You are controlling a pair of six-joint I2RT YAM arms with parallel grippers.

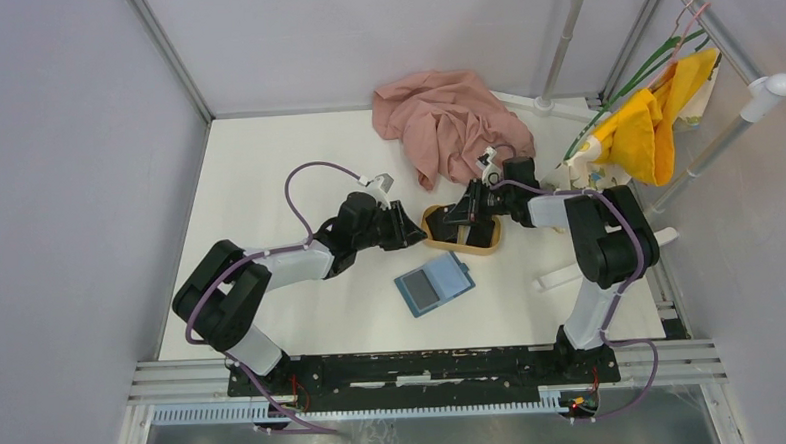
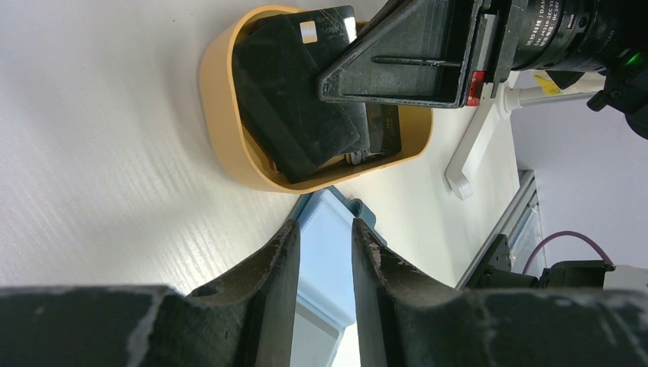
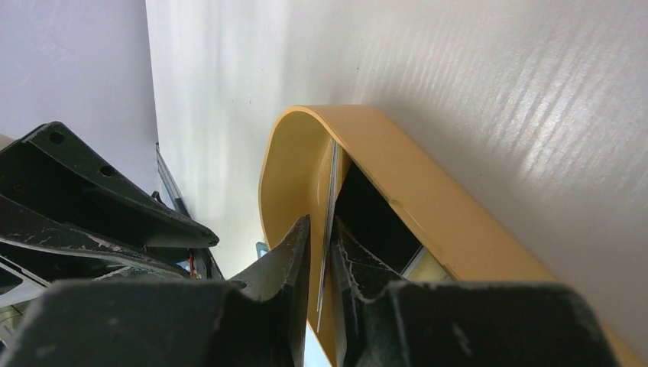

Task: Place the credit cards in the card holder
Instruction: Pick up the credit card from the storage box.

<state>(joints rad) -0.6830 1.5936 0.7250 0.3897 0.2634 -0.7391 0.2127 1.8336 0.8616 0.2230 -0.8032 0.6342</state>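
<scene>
We found a white table (image 1: 267,187) boxed in by pale grey walls (image 1: 55,147), with metal posts (image 1: 166,52) at the far corners. A pink cloth (image 1: 445,120) lay crumpled at the far edge. A yellow cloth (image 1: 645,126) hung from a white pipe rack (image 1: 764,98) on the right. Soft, even light glanced off the tabletop.

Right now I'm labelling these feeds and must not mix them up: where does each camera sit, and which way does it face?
Top external: above and behind the arms, looking down on the table; both arms and bases show.
Left wrist: on the left arm, facing past the left gripper to the tray of credit cards; its own fingers show.
Right wrist: on the right arm, low, facing past the right gripper into the tray; its own fingers show, one credit card edge-on between them.
Shared: both wrist views show the tray.
</scene>
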